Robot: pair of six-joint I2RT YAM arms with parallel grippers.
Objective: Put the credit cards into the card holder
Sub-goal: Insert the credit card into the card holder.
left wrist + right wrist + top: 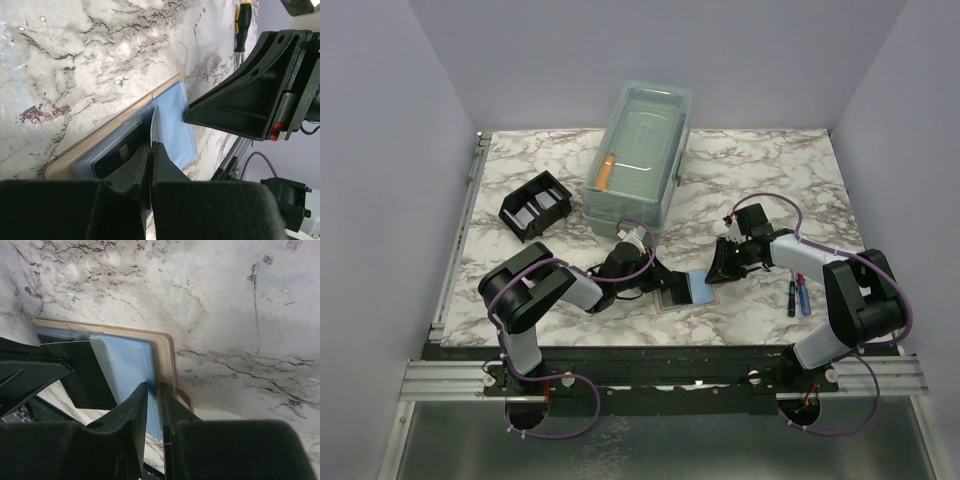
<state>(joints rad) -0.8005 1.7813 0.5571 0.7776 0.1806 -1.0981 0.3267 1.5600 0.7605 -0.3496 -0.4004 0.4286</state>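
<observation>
Two end effectors crowd the tan card holder. The left end effector (152,147) pinches the tilted dark grey card (95,375), while the right end effector (154,390) sits narrowly parted at the card holder's light blue inner side. Let go of the card in the card holder (535,207), right here under the grippers.
</observation>
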